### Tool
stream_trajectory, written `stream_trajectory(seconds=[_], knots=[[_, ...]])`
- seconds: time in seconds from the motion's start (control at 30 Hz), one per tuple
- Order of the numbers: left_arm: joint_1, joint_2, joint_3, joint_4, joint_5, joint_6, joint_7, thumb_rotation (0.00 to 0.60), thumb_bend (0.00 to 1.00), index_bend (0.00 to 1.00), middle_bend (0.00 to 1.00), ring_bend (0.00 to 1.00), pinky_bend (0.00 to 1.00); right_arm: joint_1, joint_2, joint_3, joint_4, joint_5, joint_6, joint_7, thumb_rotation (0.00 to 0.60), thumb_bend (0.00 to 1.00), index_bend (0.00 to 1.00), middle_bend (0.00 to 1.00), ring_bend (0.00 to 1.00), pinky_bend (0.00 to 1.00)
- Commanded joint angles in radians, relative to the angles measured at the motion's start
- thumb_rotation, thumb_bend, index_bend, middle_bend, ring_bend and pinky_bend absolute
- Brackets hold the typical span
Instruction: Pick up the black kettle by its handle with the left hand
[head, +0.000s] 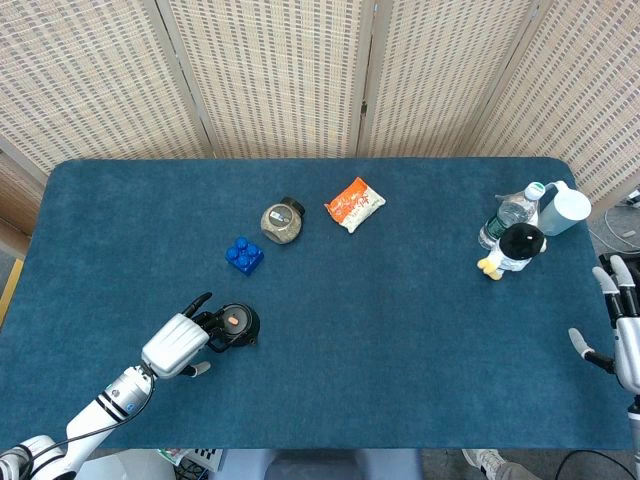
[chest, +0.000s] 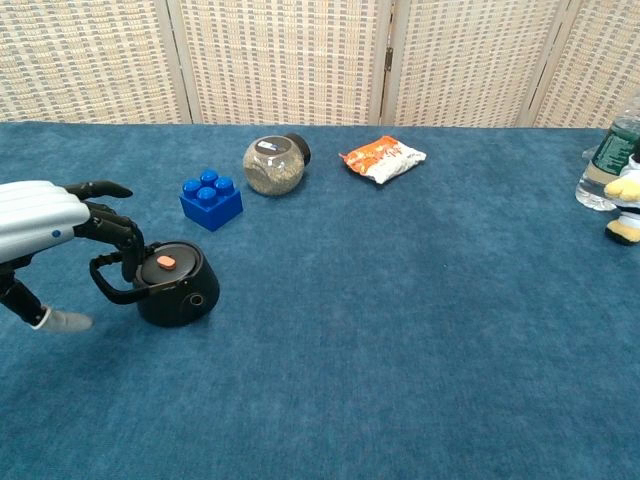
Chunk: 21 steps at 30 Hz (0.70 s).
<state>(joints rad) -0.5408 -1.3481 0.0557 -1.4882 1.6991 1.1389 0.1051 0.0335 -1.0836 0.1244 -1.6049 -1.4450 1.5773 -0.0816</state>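
The black kettle (head: 238, 323) (chest: 176, 286), with an orange dot on its lid, sits on the blue table near the front left. Its loop handle (chest: 110, 284) points toward my left hand. My left hand (head: 180, 343) (chest: 50, 222) hovers right over that handle, its dark fingers (chest: 112, 232) curled down around the loop, the thumb low on the cloth. I cannot tell whether the fingers grip the handle. My right hand (head: 625, 335) stands at the right table edge with fingers spread, holding nothing.
A blue brick (head: 244, 255) and a round jar (head: 283, 222) lie behind the kettle. An orange packet (head: 354, 203) lies further back. A water bottle (head: 511, 214), a penguin toy (head: 514, 250) and a white container (head: 563, 209) stand at the far right.
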Motion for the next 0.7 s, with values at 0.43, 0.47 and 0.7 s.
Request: stream_trajectory(seconds=[0.43,0.47,0.7], knots=[[-0.009,-0.021,0.003,0.011,-0.006,-0.011,-0.007,0.600,0.16,0.45,0.38,0.30,0.00,-0.014,-0.003,-0.001,0.007,0.003,0.012,0.013,0.600,0.25,0.02,0.01,0.00,0.00],[-0.010,-0.022,0.003,0.012,-0.007,-0.011,-0.006,0.600,0.16,0.45,0.39,0.30,0.00,-0.015,-0.003,-0.001,0.007,0.003,0.013,0.014,0.600,0.25,0.02,0.01,0.00,0.00],[-0.011,-0.028,0.006,0.010,-0.010,-0.014,0.001,0.600,0.16,0.46,0.42,0.32,0.00,-0.022,-0.003,-0.002,0.011,0.002,0.019,0.022,0.600,0.25,0.02,0.01,0.00,0.00]])
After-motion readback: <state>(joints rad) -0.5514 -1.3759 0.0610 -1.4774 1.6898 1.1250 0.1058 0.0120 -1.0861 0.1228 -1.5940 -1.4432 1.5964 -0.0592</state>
